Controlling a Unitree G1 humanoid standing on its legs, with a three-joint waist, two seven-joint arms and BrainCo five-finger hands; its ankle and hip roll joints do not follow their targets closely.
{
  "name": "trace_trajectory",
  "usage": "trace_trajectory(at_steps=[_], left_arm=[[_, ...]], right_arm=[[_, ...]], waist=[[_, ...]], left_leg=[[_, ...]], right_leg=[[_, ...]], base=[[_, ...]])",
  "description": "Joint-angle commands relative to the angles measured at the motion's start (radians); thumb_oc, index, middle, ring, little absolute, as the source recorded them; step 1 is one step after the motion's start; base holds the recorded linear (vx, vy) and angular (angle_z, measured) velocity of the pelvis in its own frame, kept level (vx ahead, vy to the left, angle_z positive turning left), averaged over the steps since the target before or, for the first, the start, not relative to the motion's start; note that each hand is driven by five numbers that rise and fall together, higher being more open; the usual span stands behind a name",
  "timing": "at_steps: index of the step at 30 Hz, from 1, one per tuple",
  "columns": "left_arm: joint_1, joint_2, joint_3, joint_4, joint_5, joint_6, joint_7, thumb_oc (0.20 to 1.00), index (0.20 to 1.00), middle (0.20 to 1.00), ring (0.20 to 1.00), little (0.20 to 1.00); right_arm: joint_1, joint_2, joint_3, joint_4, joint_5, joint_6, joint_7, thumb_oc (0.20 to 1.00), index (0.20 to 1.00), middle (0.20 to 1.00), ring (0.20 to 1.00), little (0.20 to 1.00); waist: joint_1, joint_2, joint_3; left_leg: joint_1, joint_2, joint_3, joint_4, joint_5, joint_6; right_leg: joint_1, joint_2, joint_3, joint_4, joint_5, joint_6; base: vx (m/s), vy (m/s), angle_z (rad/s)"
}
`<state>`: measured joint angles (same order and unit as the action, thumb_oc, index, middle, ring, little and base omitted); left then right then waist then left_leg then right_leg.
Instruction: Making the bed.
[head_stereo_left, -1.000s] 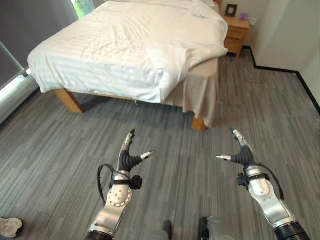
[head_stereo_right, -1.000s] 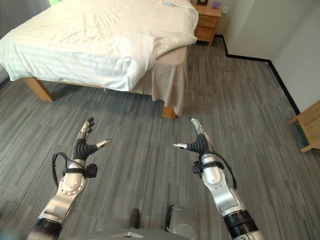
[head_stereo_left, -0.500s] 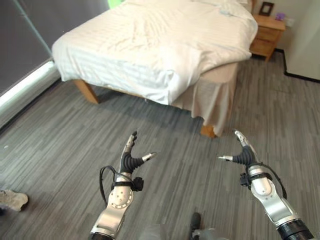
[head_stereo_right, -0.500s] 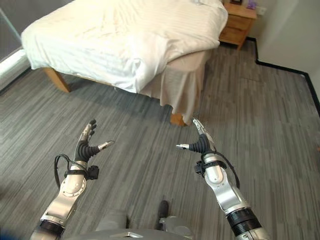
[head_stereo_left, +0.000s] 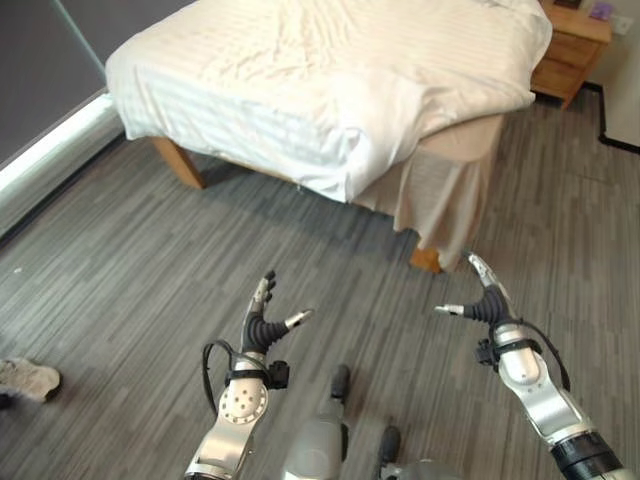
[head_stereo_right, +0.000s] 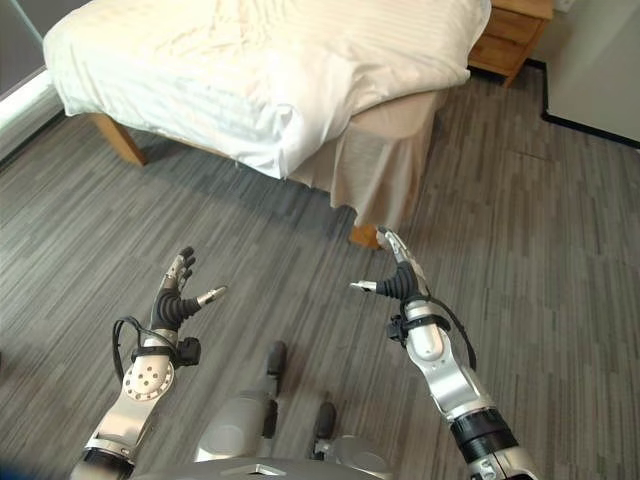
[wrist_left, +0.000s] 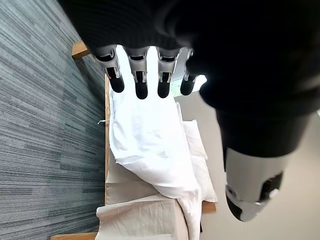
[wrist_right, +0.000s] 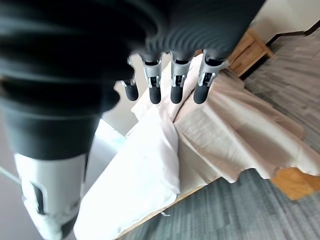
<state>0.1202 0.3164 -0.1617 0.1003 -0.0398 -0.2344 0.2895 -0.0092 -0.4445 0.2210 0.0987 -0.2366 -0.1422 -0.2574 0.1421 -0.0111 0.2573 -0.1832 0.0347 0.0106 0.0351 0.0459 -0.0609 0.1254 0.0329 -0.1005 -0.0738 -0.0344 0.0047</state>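
A wooden-legged bed (head_stereo_left: 180, 165) stands ahead, covered by a white striped duvet (head_stereo_left: 300, 80) lying askew. At the near right corner the duvet is pulled back and a beige bed skirt (head_stereo_left: 440, 190) hangs bare. Both hands hover over the floor, well short of the bed. My left hand (head_stereo_left: 262, 322) is open, fingers straight and thumb out. My right hand (head_stereo_left: 484, 300) is open too, just below the corner with the bare skirt. The duvet (wrist_left: 145, 145) and the skirt (wrist_right: 235, 130) show past the straight fingers in the wrist views.
A wooden nightstand (head_stereo_left: 572, 55) stands at the far right beside the bed. A grey wall with a pale baseboard (head_stereo_left: 50, 150) runs along the left. A shoe (head_stereo_left: 25, 378) lies on the grey plank floor (head_stereo_left: 120, 280) at the lower left.
The camera has moved closer to the bed and turned, so the bed looms larger. Both hands keep the same open pose in front of me.
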Motion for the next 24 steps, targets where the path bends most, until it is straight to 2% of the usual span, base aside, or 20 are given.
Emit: trace_trajectory(at_steps=[1, 2, 5, 6, 7, 8, 9, 11, 12, 13, 15, 16, 17, 18, 19, 20, 21, 22, 23, 24], left_arm=[[-0.007, 0.101, 0.017, -0.056, -0.004, -0.029, -0.009, 1.000, 1.000, 1.000, 1.000, 1.000], [-0.008, 0.101, 0.017, -0.056, -0.004, -0.029, -0.009, 1.000, 1.000, 1.000, 1.000, 1.000], [-0.058, 0.144, 0.026, -0.056, 0.029, -0.020, 0.012, 1.000, 1.000, 1.000, 1.000, 1.000], [-0.058, 0.144, 0.026, -0.055, 0.029, -0.020, 0.012, 1.000, 1.000, 1.000, 1.000, 1.000], [-0.061, 0.149, 0.032, -0.072, 0.038, -0.020, 0.013, 1.000, 1.000, 1.000, 1.000, 1.000], [-0.058, 0.149, 0.032, -0.082, 0.040, -0.021, 0.009, 1.000, 1.000, 1.000, 1.000, 1.000], [-0.056, 0.148, 0.032, -0.082, 0.040, -0.021, 0.009, 1.000, 1.000, 1.000, 1.000, 1.000], [-0.038, 0.137, 0.022, -0.101, 0.035, -0.028, -0.021, 1.000, 1.000, 1.000, 1.000, 1.000], [-0.036, 0.135, 0.017, -0.105, 0.039, -0.028, -0.032, 1.000, 1.000, 1.000, 1.000, 1.000], [-0.035, 0.135, 0.016, -0.105, 0.039, -0.028, -0.033, 1.000, 1.000, 1.000, 1.000, 1.000], [-0.044, 0.128, -0.001, -0.094, 0.055, -0.025, -0.051, 1.000, 1.000, 1.000, 1.000, 1.000], [-0.061, 0.122, -0.015, -0.082, 0.064, -0.028, -0.061, 1.000, 1.000, 1.000, 1.000, 1.000], [-0.062, 0.121, -0.017, -0.080, 0.064, -0.029, -0.061, 1.000, 1.000, 1.000, 1.000, 1.000], [-0.067, 0.115, -0.022, -0.073, 0.065, -0.039, -0.068, 1.000, 1.000, 1.000, 1.000, 1.000], [-0.059, 0.116, -0.033, -0.078, 0.070, -0.038, -0.071, 1.000, 1.000, 1.000, 1.000, 1.000], [-0.044, 0.103, -0.035, -0.079, 0.074, -0.037, -0.073, 1.000, 1.000, 1.000, 1.000, 1.000], [-0.043, 0.103, -0.035, -0.079, 0.074, -0.036, -0.072, 1.000, 1.000, 1.000, 1.000, 1.000], [-0.050, 0.086, -0.045, -0.075, 0.059, -0.026, -0.067, 1.000, 1.000, 1.000, 1.000, 1.000], [-0.051, 0.086, -0.045, -0.075, 0.059, -0.026, -0.067, 1.000, 1.000, 1.000, 1.000, 1.000], [-0.055, 0.074, -0.048, -0.087, 0.026, -0.025, -0.060, 1.000, 1.000, 1.000, 1.000, 1.000]], right_arm=[[-0.061, 0.061, -0.017, -0.052, -0.007, -0.054, -0.008, 1.000, 1.000, 1.000, 1.000, 1.000], [-0.062, 0.062, -0.018, -0.052, -0.007, -0.053, -0.008, 1.000, 1.000, 1.000, 1.000, 1.000], [-0.068, 0.090, -0.008, -0.065, -0.013, -0.055, 0.005, 1.000, 1.000, 1.000, 1.000, 1.000], [-0.068, 0.090, -0.008, -0.067, -0.013, -0.054, 0.005, 1.000, 1.000, 1.000, 1.000, 1.000], [-0.058, 0.094, -0.011, -0.077, -0.013, -0.055, 0.012, 1.000, 1.000, 1.000, 1.000, 1.000], [-0.049, 0.094, -0.013, -0.079, -0.008, -0.056, 0.016, 1.000, 1.000, 1.000, 1.000, 1.000], [-0.048, 0.094, -0.013, -0.080, -0.008, -0.056, 0.017, 1.000, 1.000, 1.000, 1.000, 1.000], [-0.026, 0.084, -0.019, -0.078, 0.010, -0.060, 0.023, 1.000, 1.000, 1.000, 1.000, 1.000], [-0.022, 0.082, -0.022, -0.076, 0.014, -0.060, 0.022, 1.000, 1.000, 1.000, 1.000, 1.000], [-0.021, 0.082, -0.022, -0.076, 0.014, -0.060, 0.022, 1.000, 1.000, 1.000, 1.000, 1.000], [-0.011, 0.091, -0.028, -0.080, 0.018, -0.057, 0.017, 1.000, 1.000, 1.000, 1.000, 1.000], [0.009, 0.093, -0.035, -0.091, 0.010, -0.052, 0.015, 1.000, 1.000, 1.000, 1.000, 1.000], [0.011, 0.093, -0.036, -0.091, 0.009, -0.052, 0.015, 1.000, 1.000, 1.000, 1.000, 1.000], [0.012, 0.080, -0.022, -0.092, -0.011, -0.050, 0.028, 1.000, 1.000, 1.000, 1.000, 1.000], [0.020, 0.082, -0.023, -0.081, -0.006, -0.050, 0.029, 1.000, 1.000, 1.000, 1.000, 1.000], [0.029, 0.077, -0.027, -0.076, -0.003, -0.049, 0.035, 1.000, 1.000, 1.000, 1.000, 1.000], [0.029, 0.077, -0.027, -0.077, -0.002, -0.049, 0.036, 1.000, 1.000, 1.000, 1.000, 1.000], [0.009, 0.055, -0.021, -0.061, -0.002, -0.046, 0.025, 1.000, 1.000, 1.000, 1.000, 1.000], [0.007, 0.055, -0.022, -0.060, -0.002, -0.046, 0.024, 1.000, 1.000, 1.000, 1.000, 1.000], [-0.028, 0.034, -0.026, -0.064, 0.027, -0.053, 0.000, 1.000, 1.000, 1.000, 1.000, 1.000]], waist=[[-0.009, -0.098, -0.056], [-0.005, -0.097, -0.059], [-0.051, -0.069, -0.039], [-0.051, -0.070, -0.038], [-0.064, -0.054, -0.033], [-0.072, -0.047, -0.029], [-0.074, -0.046, -0.029], [-0.094, -0.039, -0.025], [-0.100, -0.040, -0.029], [-0.101, -0.036, -0.031], [-0.118, -0.031, -0.033], [-0.135, -0.022, -0.037], [-0.135, -0.018, -0.036], [-0.135, -0.030, -0.055], [-0.139, -0.030, -0.060], [-0.139, -0.017, -0.070], [-0.143, -0.020, -0.073], [-0.122, -0.013, -0.053], [-0.127, -0.015, -0.055], [-0.102, -0.036, -0.022]], left_leg=[[0.087, -0.037, 0.046, -0.080, -0.007, 0.068], [0.083, -0.034, 0.049, -0.081, -0.004, 0.068], [0.195, -0.007, 0.085, -0.105, -0.055, 0.092], [0.197, -0.009, 0.086, -0.104, -0.056, 0.093], [0.233, 0.004, 0.098, -0.111, -0.076, 0.095], [0.252, 0.005, 0.093, -0.114, -0.088, 0.093], [0.254, 0.006, 0.091, -0.113, -0.092, 0.091], [0.304, 0.006, 0.080, -0.114, -0.132, 0.076], [0.316, 0.009, 0.078, -0.120, -0.139, 0.065], [0.317, 0.014, 0.077, -0.120, -0.142, 0.063], [0.356, 0.034, 0.070, -0.122, -0.174, 0.043], [0.405, 0.062, 0.054, -0.122, -0.216, 0.026], [0.409, 0.066, 0.054, -0.122, -0.219, 0.025], [0.458, 0.083, 0.041, -0.098, -0.275, 0.013], [0.461, 0.095, 0.021, -0.051, -0.300, 0.008], [0.452, 0.121, 0.017, 0.054, -0.271, -0.011], [0.444, 0.118, 0.012, 0.060, -0.270, -0.011], [0.322, 0.142, 0.012, 0.337, -0.177, -0.025], [0.309, 0.140, 0.005, 0.349, -0.177, -0.025], [0.167, 0.156, 0.020, 0.588, -0.098, 0.001]], right_leg=[[0.023, -0.061, -0.005, 0.305, -0.132, 0.144], [0.014, -0.058, -0.001, 0.310, -0.131, 0.143], [-0.154, -0.103, -0.073, 0.608, 0.048, 0.249], [-0.156, -0.105, -0.071, 0.613, 0.045, 0.250], [-0.205, -0.129, -0.118, 0.608, 0.051, 0.233], [-0.234, -0.132, -0.131, 0.568, 0.030, 0.210], [-0.230, -0.131, -0.134, 0.567, 0.027, 0.209], [-0.257, -0.134, -0.134, 0.303, -0.014, 0.160], [-0.266, -0.142, -0.133, 0.203, 0.002, 0.158], [-0.256, -0.136, -0.137, 0.187, 0.008, 0.157], [-0.301, -0.164, -0.116, 0.065, 0.054, 0.170], [-0.336, -0.183, -0.082, 0.031, 0.080, 0.187], [-0.333, -0.180, -0.084, 0.032, 0.078, 0.187], [-0.314, -0.190, -0.079, 0.034, 0.099, 0.189], [-0.300, -0.189, -0.078, 0.051, 0.096, 0.182], [-0.275, -0.167, -0.087, 0.070, 0.090, 0.167], [-0.278, -0.171, -0.089, 0.068, 0.094, 0.165], [-0.211, -0.142, -0.106, 0.064, 0.071, 0.115], [-0.215, -0.145, -0.110, 0.062, 0.075, 0.114], [-0.138, -0.133, -0.149, 0.026, 0.053, 0.066]], base=[[0.30, 0.150, -0.48], [0.30, 0.161, -0.44], [0.26, 0.168, -0.39], [0.41, 0.196, -0.01], [0.31, 0.109, -0.16], [0.33, 0.104, -0.42], [0.35, 0.033, -0.40], [0.48, -0.040, -0.07], [0.33, -0.066, 0.05], [0.30, -0.068, -0.06], [0.53, -0.124, -0.05], [0.57, -0.144, 0.00], [0.77, -0.253, 0.21], [0.55, -0.215, 0.50], [0.75, -0.298, 0.57], [0.36, -0.156, 0.54], [0.37, -0.269, 0.56], [0.14, -0.190, 0.57], [0.31, -0.420, 0.46], [0.21, -0.305, 0.30]])
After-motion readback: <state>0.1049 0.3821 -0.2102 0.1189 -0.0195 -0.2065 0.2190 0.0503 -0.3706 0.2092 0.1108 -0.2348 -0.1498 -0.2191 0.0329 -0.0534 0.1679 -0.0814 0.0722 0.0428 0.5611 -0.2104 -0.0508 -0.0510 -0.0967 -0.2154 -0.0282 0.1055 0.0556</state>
